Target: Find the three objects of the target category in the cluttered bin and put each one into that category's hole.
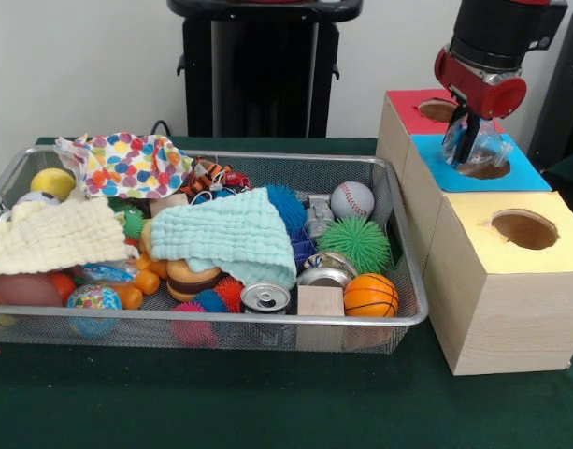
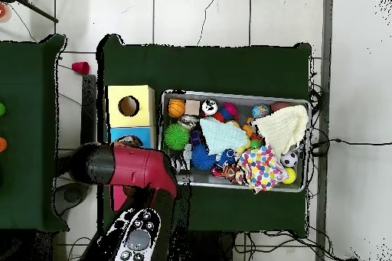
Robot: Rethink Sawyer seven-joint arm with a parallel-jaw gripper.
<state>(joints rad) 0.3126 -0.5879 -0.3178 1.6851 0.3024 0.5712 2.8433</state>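
At left, the wire bin (image 1: 398, 245) on the green tabletop (image 1: 267, 402) holds cloths, balls and cans. At upper right, the tool (image 1: 465, 148) is clenched on a clear plastic object (image 1: 487, 150) just above the blue box's hole (image 1: 485, 170).

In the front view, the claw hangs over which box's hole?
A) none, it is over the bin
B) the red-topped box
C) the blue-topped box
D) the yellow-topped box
C: the claw is right above the hole in the blue-topped box, with a clear crinkly piece between its fingers, away from the wire bin.
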